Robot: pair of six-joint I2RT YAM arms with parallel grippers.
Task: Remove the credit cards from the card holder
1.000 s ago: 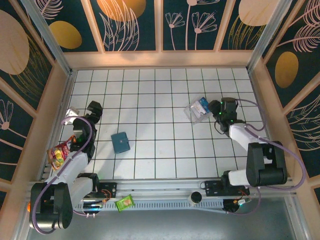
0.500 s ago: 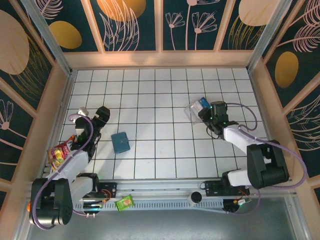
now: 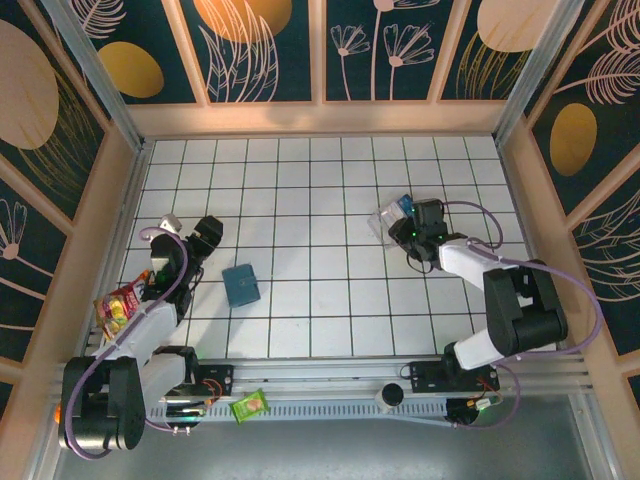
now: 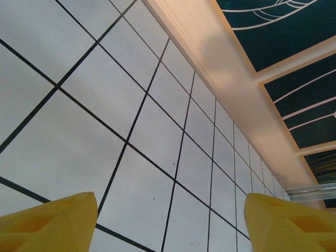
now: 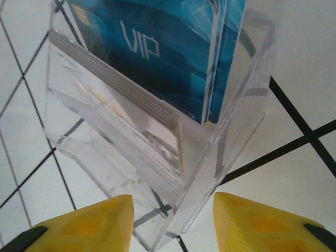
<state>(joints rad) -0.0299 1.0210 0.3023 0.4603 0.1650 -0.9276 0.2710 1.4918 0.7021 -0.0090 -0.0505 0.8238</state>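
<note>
Top external view: a white tiled table (image 3: 330,170) walled by dark painted panels, with both arms reaching out from the near edge.
Teal square (image 3: 240,284): a small thing lying flat and shut on the tiles, with nothing touching it.
Left gripper (image 3: 207,233): just left of the teal square and a little farther back, apart from it. The left wrist view shows its yellow fingers spread wide over bare tile.
Right gripper (image 5: 173,220): well to the right of the teal square. Its yellow fingers are parted, one on either side of the near corner of the card holder. I cannot tell whether they touch it.
Card holder (a clear plastic case), place: well right of the teal square and somewhat farther back, askew to the tile lines.
Blue cards (image 5: 157,47): standing in the case, the front one marked "VIP".
Pale cards (image 5: 121,89): a thin stack in the slot in front of the blue ones.
Red snack packet (image 3: 120,310): left of the teal square and nearer, against the left arm.
Green packet (image 3: 250,405): nearer than the teal square, on the metal rail.
</note>
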